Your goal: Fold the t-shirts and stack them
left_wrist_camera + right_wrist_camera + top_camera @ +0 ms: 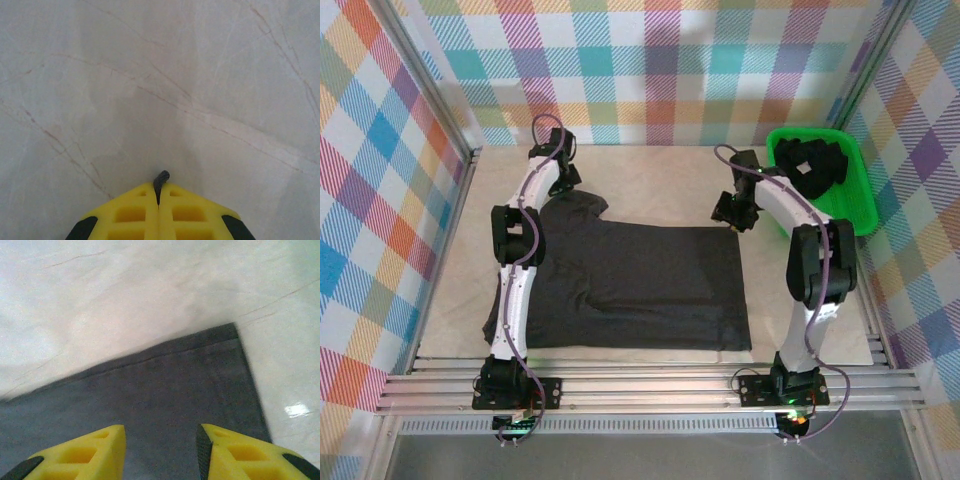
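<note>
T-shirt, charcoal: probably soft, limp; best taken at corners. Left gripper clamped on a pinch of it; right gripper parted over far-right corner, empty.

Two white arms stand on side-by-side bases. The left arm stretches far forward with its wrist bent down. The left gripper has its yellow fingers pressed together, pinching a sliver of dark shirt. The right arm bends sharply at the elbow and reaches inward. The right gripper points down, its fingers apart.
</note>
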